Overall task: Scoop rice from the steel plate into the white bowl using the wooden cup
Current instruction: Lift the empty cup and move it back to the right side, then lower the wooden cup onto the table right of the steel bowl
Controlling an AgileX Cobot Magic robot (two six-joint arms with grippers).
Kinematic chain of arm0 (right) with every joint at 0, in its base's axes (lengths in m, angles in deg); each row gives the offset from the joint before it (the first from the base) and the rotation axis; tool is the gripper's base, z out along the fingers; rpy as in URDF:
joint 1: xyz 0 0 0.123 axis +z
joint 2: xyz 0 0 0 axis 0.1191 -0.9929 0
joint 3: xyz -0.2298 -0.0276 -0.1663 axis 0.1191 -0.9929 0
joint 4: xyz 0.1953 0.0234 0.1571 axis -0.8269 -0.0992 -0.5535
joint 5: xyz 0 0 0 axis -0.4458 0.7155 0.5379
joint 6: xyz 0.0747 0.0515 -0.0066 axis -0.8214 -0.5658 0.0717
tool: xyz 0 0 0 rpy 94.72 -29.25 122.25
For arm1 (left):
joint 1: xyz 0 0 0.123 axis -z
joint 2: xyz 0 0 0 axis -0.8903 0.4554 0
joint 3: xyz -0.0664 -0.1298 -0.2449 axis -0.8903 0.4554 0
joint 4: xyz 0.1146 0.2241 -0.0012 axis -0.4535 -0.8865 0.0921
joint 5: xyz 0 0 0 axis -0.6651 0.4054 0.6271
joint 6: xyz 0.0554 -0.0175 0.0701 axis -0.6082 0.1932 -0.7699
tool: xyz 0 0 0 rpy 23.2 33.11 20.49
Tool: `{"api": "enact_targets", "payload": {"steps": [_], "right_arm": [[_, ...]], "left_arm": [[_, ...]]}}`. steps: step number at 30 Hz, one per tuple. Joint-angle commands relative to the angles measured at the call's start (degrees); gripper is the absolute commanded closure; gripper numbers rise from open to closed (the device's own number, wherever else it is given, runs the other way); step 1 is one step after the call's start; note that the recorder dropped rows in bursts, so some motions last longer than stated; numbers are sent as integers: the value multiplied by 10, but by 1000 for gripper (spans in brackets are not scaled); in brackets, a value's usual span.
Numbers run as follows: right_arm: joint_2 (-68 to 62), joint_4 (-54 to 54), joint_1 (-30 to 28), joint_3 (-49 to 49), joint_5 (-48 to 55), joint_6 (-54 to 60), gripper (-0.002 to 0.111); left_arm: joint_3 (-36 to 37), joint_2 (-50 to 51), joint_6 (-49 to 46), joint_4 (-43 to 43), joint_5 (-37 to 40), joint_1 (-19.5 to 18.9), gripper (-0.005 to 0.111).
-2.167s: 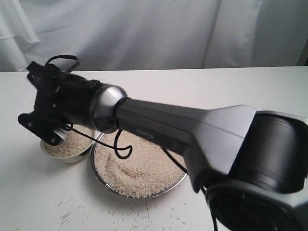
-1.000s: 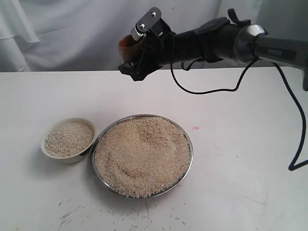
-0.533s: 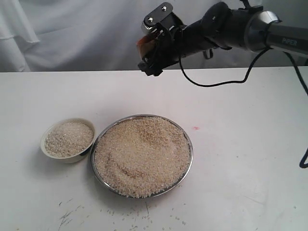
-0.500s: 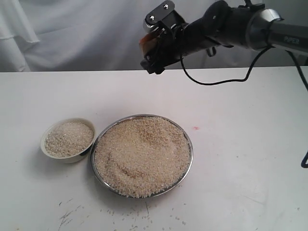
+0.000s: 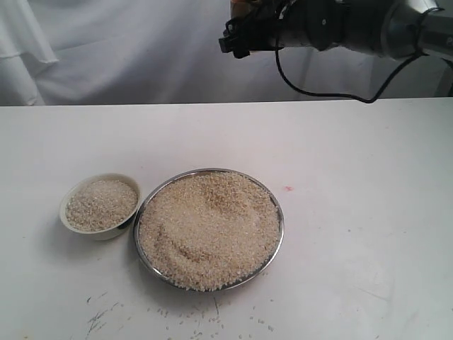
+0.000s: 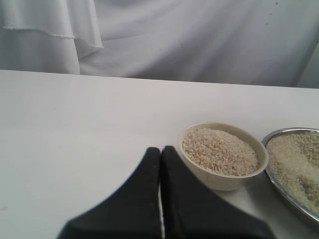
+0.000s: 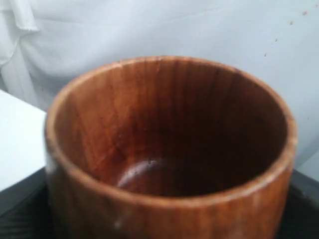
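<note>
Right tool (image 5: 237, 34) around wooden cup (image 7: 169, 149), cup empty

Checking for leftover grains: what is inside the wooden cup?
The wooden cup looks empty: bare glossy wood on its inner wall and floor, no grains visible. The floor's near edge is hidden behind the rim.

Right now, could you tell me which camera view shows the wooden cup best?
The right wrist view: the wooden cup fills it, its inside empty. The exterior view catches only a brown sliver at its top edge; the left wrist view shows none.
</note>
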Motion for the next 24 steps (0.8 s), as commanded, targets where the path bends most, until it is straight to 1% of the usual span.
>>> {"api": "enact_targets", "payload": {"steps": [1,5,9,14,17,20,22,24], "right_arm": [[46,53,-3,-90,-121,-91,108],[96,142,-9,-203,-233,-167,108],[129,131,-27,-322,-329,-169,108],[127,129,-61,-459,-472,-169,108],[116,142,-76,-521,-575,-175,108],[94,156,-88,-562,-664,-202,108],[75,158,-94,-577,-692,-212,108],[58,158,-94,-583,-693,-219,108]], "left_arm": [[3,-3,2,0,-4,1,107],[3,-3,2,0,-4,1,107],[3,-3,2,0,-4,1,107],[3,-3,2,0,-4,1,107],[3,-3,2,0,-4,1,107],[3,-3,2,0,-4,1,107],[3,-3,2,0,-4,1,107],[3,-3,2,0,-4,1,107]]}}
